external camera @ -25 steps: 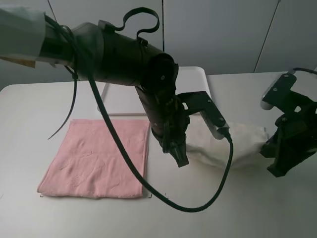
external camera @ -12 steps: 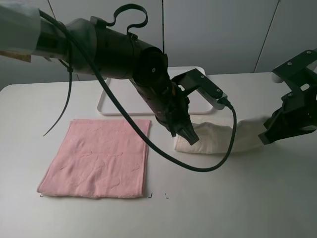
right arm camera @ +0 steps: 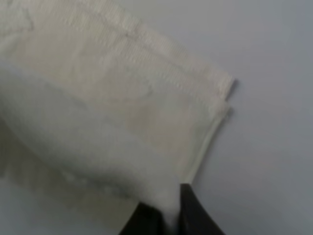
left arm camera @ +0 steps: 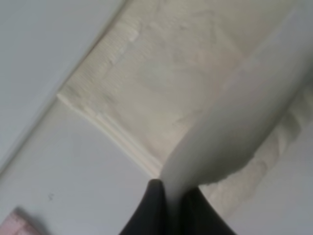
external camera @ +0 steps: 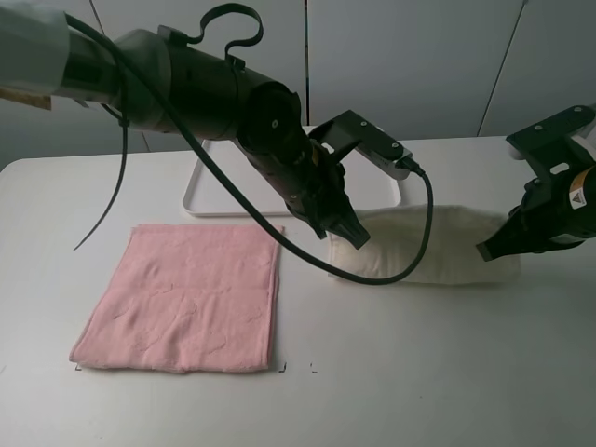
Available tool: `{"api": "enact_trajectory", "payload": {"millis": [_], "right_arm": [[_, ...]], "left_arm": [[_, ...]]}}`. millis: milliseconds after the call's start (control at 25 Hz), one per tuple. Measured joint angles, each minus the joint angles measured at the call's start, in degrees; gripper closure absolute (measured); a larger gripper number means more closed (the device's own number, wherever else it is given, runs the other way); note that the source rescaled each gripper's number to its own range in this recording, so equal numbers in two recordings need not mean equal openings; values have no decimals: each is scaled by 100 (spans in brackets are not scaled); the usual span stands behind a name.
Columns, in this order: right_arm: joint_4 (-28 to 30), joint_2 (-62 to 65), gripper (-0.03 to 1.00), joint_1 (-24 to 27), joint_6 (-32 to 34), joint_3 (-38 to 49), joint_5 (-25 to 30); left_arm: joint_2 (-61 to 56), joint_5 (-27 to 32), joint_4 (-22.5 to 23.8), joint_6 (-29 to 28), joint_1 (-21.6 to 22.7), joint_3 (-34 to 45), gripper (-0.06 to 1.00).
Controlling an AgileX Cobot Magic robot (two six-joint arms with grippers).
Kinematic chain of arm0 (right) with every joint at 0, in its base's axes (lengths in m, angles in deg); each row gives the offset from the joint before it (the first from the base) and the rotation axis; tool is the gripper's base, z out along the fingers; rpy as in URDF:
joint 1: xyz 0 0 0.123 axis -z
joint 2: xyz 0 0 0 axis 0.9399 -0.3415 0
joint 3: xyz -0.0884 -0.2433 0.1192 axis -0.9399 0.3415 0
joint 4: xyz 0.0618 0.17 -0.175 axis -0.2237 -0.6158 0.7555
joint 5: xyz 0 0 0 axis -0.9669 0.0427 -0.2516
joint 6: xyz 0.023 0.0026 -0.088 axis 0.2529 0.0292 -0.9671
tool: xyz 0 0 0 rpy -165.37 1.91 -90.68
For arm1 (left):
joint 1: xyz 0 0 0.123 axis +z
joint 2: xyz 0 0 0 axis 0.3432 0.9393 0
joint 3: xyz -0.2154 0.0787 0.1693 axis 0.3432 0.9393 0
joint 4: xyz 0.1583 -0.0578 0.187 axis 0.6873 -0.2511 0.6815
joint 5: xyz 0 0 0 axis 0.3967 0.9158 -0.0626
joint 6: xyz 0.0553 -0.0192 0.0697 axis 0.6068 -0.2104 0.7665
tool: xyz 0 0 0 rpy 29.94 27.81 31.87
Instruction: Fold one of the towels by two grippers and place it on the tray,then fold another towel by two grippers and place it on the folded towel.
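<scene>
The cream towel (external camera: 438,244) lies folded over on the table, right of centre, just in front of the white tray (external camera: 207,182). My left gripper (external camera: 354,237) is shut on the cream towel's left end; its fingers (left arm camera: 154,205) pinch a cloth edge (left arm camera: 234,132) above the folded layers (left arm camera: 161,83). My right gripper (external camera: 491,248) is shut on the towel's right end, where the cloth (right arm camera: 98,147) runs into the fingertips (right arm camera: 188,205). The pink towel (external camera: 186,296) lies flat at the front left, apart from both grippers.
The left arm (external camera: 205,88) and its black cable (external camera: 419,237) stretch over the tray and hide part of it. A grey wall (external camera: 410,56) stands behind the table (external camera: 419,372).
Both grippers carried the cream towel's edge away from the front, towards the tray. The bunched towel now lies longer and flatter. The pink towel stayed put.
</scene>
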Motion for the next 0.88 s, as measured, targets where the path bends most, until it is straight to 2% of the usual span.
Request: {"api": "enact_trajectory", "payload": {"millis": [200, 320, 360, 440, 480, 520, 560, 600, 640, 680, 720, 880], "right_arm": [[254, -372, 97, 0, 180, -163, -269], [651, -528, 97, 0, 286, -256, -334], [808, -571, 97, 0, 371, -291, -333], [1035, -632, 94, 0, 537, -358, -370], [1122, -672, 88, 0, 579, -374, -385], [1168, -688, 77, 0, 599, -382, -390], [1228, -698, 61, 0, 627, -397, -400], [1266, -704, 46, 0, 658, -396, -400], [1267, -704, 24, 0, 734, -400, -415], [1276, -704, 9, 0, 856, -409, -415], [1276, -704, 3, 0, 1015, -409, -415], [1290, -704, -3, 0, 1925, -549, -75]], "left_arm": [[0, -74, 87, -110, 67, 0, 94], [38, -222, 195, -307, 136, 0, 93], [48, -272, 207, -371, 154, 0, 90], [48, -373, 233, -494, 191, 0, 76], [48, -413, 233, -534, 227, 0, 63], [48, -411, 246, -556, 243, 0, 46], [48, -411, 246, -565, 265, 0, 25], [48, -411, 257, -578, 288, 0, 9], [48, -411, 281, -595, 290, 0, 2], [48, -411, 306, -603, 300, 0, 0], [48, -411, 307, -603, 310, 0, 0], [48, -245, 259, -618, 321, 0, -1]]}}
